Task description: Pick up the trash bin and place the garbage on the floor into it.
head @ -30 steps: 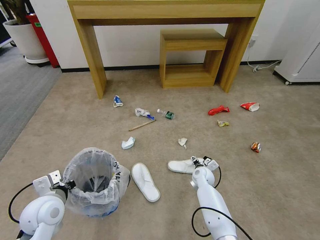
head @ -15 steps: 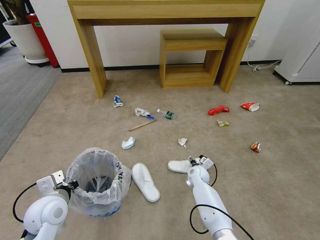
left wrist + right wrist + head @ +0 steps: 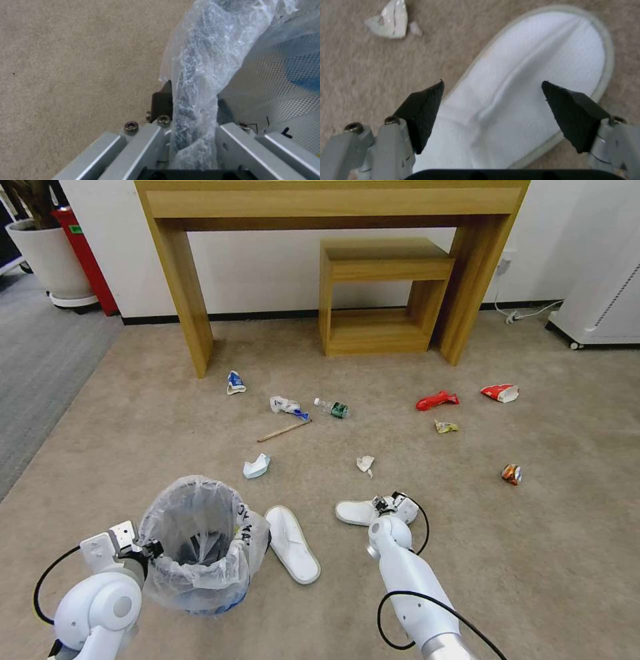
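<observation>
The trash bin (image 3: 200,543), lined with a crinkled clear bag, stands on the beige floor (image 3: 547,553) at the near left. My left gripper (image 3: 150,549) is shut on its bag-covered rim (image 3: 191,100), with one black finger (image 3: 162,100) outside the wall. Garbage lies farther out: white paper (image 3: 365,464), folded paper (image 3: 256,466), a stick (image 3: 285,431), a bottle (image 3: 333,409), a red wrapper (image 3: 437,400), a paper cup (image 3: 500,393) and a crushed can (image 3: 511,473). My right gripper (image 3: 393,507) hangs open just above a white slipper (image 3: 520,100), near a paper scrap (image 3: 390,21).
A second white slipper (image 3: 291,543) lies right beside the bin. A wooden desk (image 3: 193,313) with a small wooden stool (image 3: 380,293) under it stands against the far wall. A white cabinet (image 3: 600,300) is at far right, grey carpet (image 3: 40,367) at left.
My left gripper and the bin have shifted a little to the right, closer to the near slipper. My right gripper has drawn left and back over the other slipper.
</observation>
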